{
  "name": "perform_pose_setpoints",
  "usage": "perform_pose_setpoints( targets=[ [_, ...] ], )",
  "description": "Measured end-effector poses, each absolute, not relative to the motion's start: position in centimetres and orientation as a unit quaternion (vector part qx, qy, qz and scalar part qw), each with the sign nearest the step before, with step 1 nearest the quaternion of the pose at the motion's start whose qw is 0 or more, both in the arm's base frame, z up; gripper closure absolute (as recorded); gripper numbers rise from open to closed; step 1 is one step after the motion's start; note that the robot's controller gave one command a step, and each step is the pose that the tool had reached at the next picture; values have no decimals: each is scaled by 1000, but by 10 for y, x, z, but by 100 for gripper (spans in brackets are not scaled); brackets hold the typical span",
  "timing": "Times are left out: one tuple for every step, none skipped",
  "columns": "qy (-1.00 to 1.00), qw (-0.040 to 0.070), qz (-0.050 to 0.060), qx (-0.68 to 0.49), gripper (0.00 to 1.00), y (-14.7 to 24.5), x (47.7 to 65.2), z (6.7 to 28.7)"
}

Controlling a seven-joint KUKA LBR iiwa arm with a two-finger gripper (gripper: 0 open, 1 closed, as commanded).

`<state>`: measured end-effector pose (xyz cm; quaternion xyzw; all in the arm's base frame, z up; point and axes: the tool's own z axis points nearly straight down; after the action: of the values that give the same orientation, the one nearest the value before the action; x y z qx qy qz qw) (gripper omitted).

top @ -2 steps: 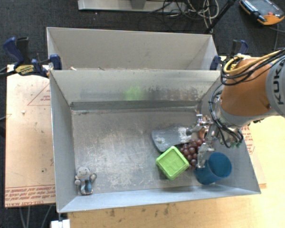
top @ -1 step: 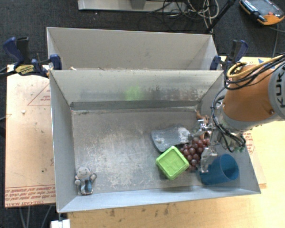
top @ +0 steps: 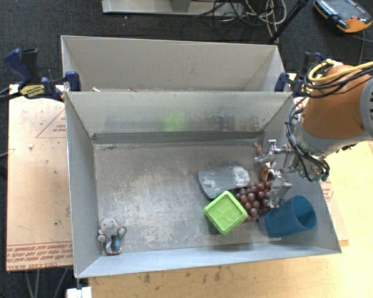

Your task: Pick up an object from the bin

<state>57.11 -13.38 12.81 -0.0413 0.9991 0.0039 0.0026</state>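
While the gripper point(top: 275, 187) sits low at the right end of the bin point(top: 143, 172), touching the bunch of dark red grapes point(top: 253, 198) just beside the tipped blue cup point(top: 290, 216), nothing is raised off the floor. Whether it is clenched or released cannot be told. Grasping and lifting seem left to do.

In the bin point(top: 149, 191), a bunch of grapes point(top: 253, 197) lies at four o'clock from centre. Touching it are a square block point(top: 225, 213) at its eight o'clock, a cup point(top: 290, 216) at four and a flat slab point(top: 222, 179) at ten. A small figure point(top: 111, 235) lies well apart, at the bin's seven o'clock corner.
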Motion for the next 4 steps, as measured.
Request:
perform_pose_setpoints(
  targets=[
    [997,3,-1,-77,0,-147,578,80],
    [999,8,0,-34,100,-148,583,71],
    [1000,7,0,-27,100,-148,582,73],
    [1000,3,1,-24,100,-148,581,78]
  ],
)
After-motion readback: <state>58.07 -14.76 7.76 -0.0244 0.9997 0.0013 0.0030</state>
